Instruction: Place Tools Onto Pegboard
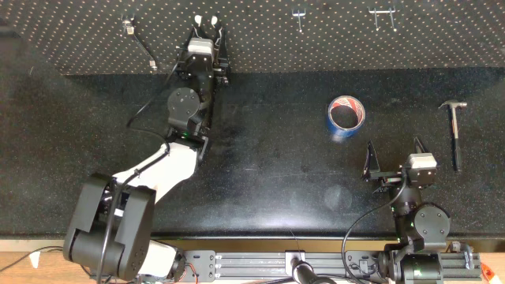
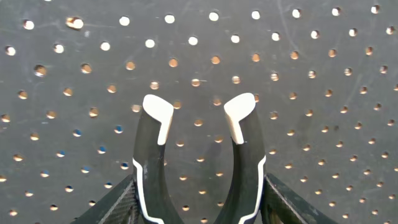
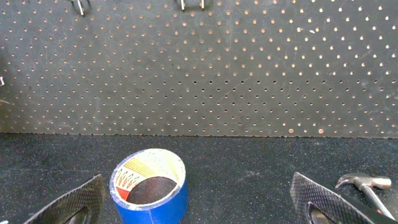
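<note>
Hammer (image 1: 454, 134) and blue tape roll (image 1: 346, 116) are lying on the black table (image 1: 260, 158), well apart from each other and both short of the pegboard (image 1: 331, 43), so neither is hanging yet. A slim dark tool (image 1: 142, 49) is hanging from a hook at the board's left end. Two metal hooks (image 1: 298, 17) (image 1: 383, 16) farther right are carrying nothing. The left gripper (image 1: 207, 22) is facing the pegboard at close range, its fingers (image 2: 163, 118) about half open and holding nothing. The right gripper (image 1: 393, 150) is sitting low over the table near its base, wide open and also empty. The tape roll is standing just ahead of it and the hammer is off to its outer side. The step in hand looks like fetching the next tool, and the right arm seems best placed for either one. For the roll, one finger should probably be going inside the ring and one outside, pinching the wall. That leaves the centre hole free to slide over a hook. For the hammer, a grip on the handle close to the head should limit swinging. The head would then need lowering squarely across the hook's prongs. The left arm is probably best pulling clear of the board first, so the two arms are not crowding the hooks.
</note>
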### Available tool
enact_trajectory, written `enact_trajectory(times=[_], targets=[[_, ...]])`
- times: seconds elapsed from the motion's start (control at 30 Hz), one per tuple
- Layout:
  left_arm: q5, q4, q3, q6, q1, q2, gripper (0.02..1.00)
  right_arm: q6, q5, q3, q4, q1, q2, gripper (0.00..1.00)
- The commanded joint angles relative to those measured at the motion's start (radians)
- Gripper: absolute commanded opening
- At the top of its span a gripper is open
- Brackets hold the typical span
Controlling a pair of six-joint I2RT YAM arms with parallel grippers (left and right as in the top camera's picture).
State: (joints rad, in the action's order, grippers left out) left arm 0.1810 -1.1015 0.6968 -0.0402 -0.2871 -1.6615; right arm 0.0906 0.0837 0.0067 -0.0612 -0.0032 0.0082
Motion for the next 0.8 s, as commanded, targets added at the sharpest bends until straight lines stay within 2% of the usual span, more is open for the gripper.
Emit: enact_trajectory(times=[0.03, 0.43, 0.8], targets=[[-0.009, -0.047, 0.038, 0.006, 0.014, 0.031, 0.027, -0.018, 0.013, -0.003, -0.005, 0.008, -0.007, 0.974], [-0.010, -0.040, 0.046, 0.006, 0.026, 0.007, 0.025, -0.018, 0.013, -0.003, -0.005, 0.008, -0.007, 0.972], [-0.066, 0.026, 0.081, 0.010, 0.025, -0.069, 0.027, -0.018, 0.013, -0.003, -0.005, 0.008, -0.007, 0.974]])
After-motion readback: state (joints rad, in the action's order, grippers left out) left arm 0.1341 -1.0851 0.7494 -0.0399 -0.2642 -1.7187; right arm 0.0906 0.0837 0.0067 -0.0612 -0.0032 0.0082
